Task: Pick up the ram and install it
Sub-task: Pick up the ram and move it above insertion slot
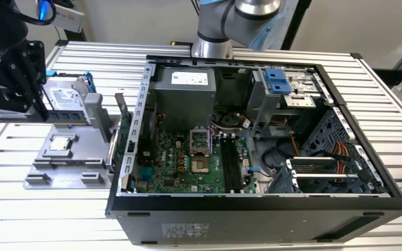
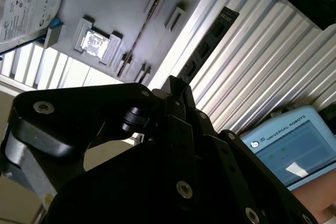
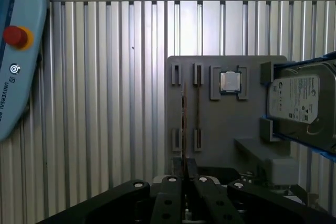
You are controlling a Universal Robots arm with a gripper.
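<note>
The gripper (image 3: 185,165) is closed to a narrow gap, and the ram (image 2: 210,40) is clamped near its middle between its fingertips. In the second wrist view the stick's flat face with black chips is seen jutting straight out from the tips; in the first wrist view it is seen edge-on. Beneath gripper and ram, a grey parts tray (image 3: 210,140) is set on the ribbed table (image 3: 105,103). A square processor chip (image 3: 230,81) is seated in the tray beside the ram's line, and a hard drive (image 3: 302,103) is propped farther to that side. In the exterior view the arm (image 1: 246,13) is stretched from behind the open computer case (image 1: 257,209), with the gripper held over the tray, apart from the case.
</note>
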